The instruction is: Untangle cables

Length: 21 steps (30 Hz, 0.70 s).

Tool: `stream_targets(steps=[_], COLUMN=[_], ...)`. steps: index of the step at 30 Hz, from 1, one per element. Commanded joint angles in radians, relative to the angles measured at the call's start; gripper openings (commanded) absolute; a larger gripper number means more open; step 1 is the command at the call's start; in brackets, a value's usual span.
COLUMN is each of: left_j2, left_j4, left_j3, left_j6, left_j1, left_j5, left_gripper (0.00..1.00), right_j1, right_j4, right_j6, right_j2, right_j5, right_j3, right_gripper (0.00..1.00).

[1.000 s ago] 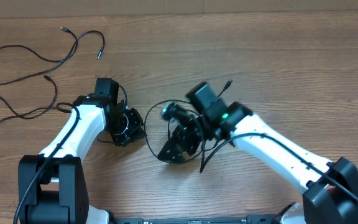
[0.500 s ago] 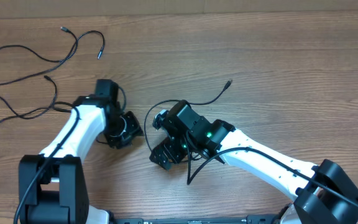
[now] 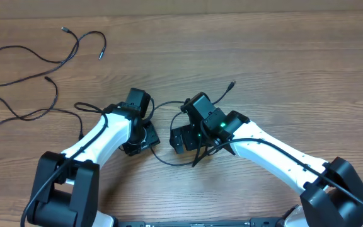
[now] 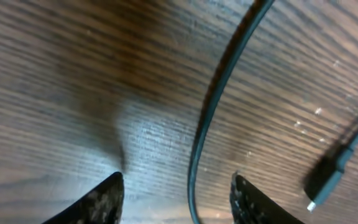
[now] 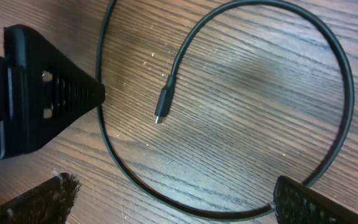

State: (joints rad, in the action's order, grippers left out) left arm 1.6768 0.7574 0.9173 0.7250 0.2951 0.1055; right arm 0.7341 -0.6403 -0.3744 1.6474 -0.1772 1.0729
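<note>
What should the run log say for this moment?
stage: untangling | left gripper: open, astride looped cable | right gripper: open above its plug end | other cables: spread out far left

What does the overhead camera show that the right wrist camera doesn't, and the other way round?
Only overhead: two loose cables lying apart at the far left of the table.
Only right wrist: a small plug end lying inside the looped cable. I cannot find this plug from above.
Both: the looped cable on the wood table, with the right gripper open over it.
</note>
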Motion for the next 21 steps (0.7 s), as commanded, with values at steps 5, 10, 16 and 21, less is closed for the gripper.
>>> stream_targets(steps=[5, 10, 16, 21], left_j2=[0.122, 0.214, 0.225, 0.225], left_j4=[-0.011, -0.013, -0.009, -0.011], left_j3=[-0.007, -0.007, 0.012, 0.053], left_j6=[0.030, 0.016, -0.028, -0.032], left_j1=[0.007, 0.007, -0.001, -0.044], left_j5=[-0.035, -0.038, 0.059, 0.194], left_gripper=[0.24, 0.04, 0.04, 0.04], right_j1=[-0.003, -0.003, 0.000, 0.018], right_j4=[0.000, -0.003, 0.003, 0.021], right_j6=[-0.014, -0.014, 0.206, 0.359], right_j2=[0.002, 0.002, 0.002, 0.002], right_j5=[-0.008, -0.011, -0.254, -0.336], right_j3=[-0.004, -0.004, -0.004, -0.005], right_gripper=[1.00, 1.00, 1.00, 1.00])
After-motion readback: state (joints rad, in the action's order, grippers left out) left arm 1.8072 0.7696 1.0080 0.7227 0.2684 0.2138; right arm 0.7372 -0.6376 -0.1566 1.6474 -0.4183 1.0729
